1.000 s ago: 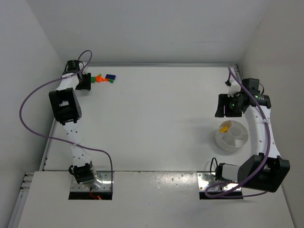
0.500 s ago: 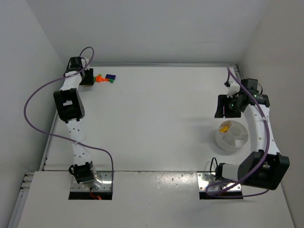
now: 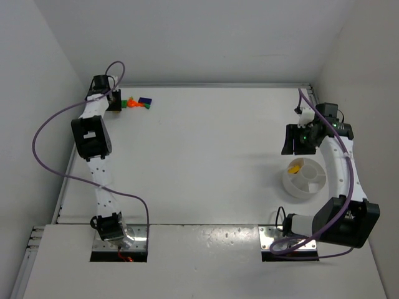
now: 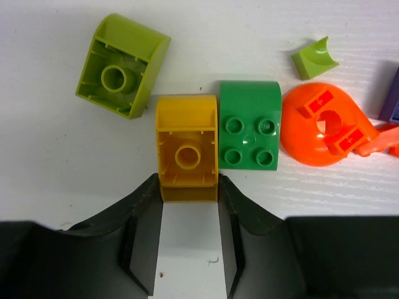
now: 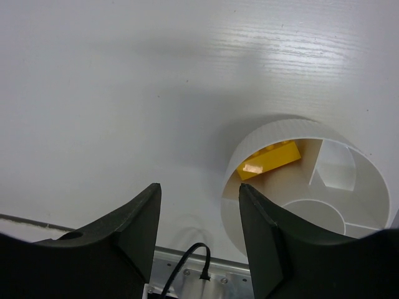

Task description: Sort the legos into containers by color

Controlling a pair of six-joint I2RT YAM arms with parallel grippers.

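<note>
Your counter [image 3: 212, 140] carries everything. The left arm [image 3: 91, 137] stretches to the far left corner, and the right arm [image 3: 341, 168] curls over the right side.

The left jaws stand about one brick's width apart. Their tips flank the near end of a yellow brick [image 4: 187, 149] that lies underside up on the counter. Most likely they squeeze it.

The right jaws are released, partly open and holding nothing. They hang over bare counter just beside the dish [image 5: 268, 131].

The round white dish is split into sections. One section, at the rim nearest the right jaws, holds another yellow brick [image 5: 269, 161].

Around the left jaws you can count seven pieces:
- the yellow brick
- one lime sloped brick [image 4: 123, 65]
- one dark green brick [image 4: 249, 124], touching the yellow brick's side
- one orange round piece [image 4: 324, 124]
- one lime chip [image 4: 315, 58]
- one red-orange piece [image 4: 383, 140], cut off at the edge
- one purple-blue piece [image 4: 391, 103], cut off at the edge
</note>
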